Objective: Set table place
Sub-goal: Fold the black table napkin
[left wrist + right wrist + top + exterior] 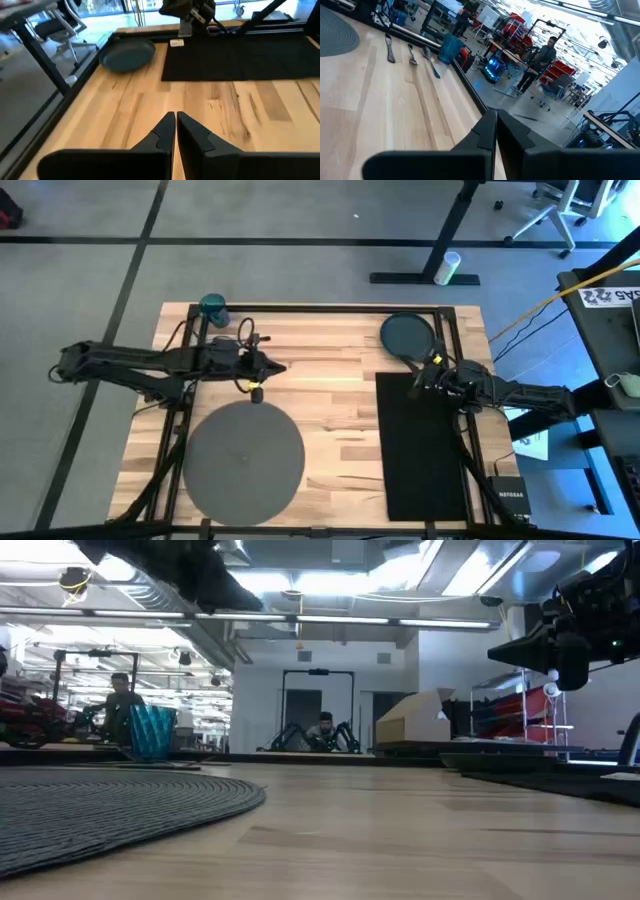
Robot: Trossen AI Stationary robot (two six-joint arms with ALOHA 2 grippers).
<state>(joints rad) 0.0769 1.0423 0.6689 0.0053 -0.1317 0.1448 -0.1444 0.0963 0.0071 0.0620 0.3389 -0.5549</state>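
1. Left gripper (283, 367): hanging over bare planks of the table (340, 430), just beyond the far edge of the grey mat (242, 458). In the left wrist view its fingers (162, 132) are pressing together with nothing between them.

2. Right gripper (417, 380): hovering at the far edge of the black napkin (425, 445), just beside the dark plate (407, 333). Its fingers (487, 129) are likewise lying closed and empty.

3. Place items, working outward:
 - mat lying near the left front corner, bare on top;
 - plate sitting at the far right, well apart from the mat;
 - napkin spreading flat along the right side;
 - teal cup (213, 307) standing at the far left corner;
 - cutlery (410, 54), three pieces, lying near the cup by the far rail; the overhead view is not resolving them.

4. Risks, as judgement:
 - The plate is sitting close to the black frame rail; a shallow grasp on its rim is likely to slip or push it against the rail.
 - Both arms are reaching toward the table's middle; carrying the plate to the mat is risking a crossing with the left arm.
 - The tall cup is liable to tip if nudged.
 - Flat cutlery is offering little to pinch.

5. Writing: a dark box (509, 502) off the right front corner is showing "NETGEAR". A white sheet (608, 296) at the right is carrying print, not readable.
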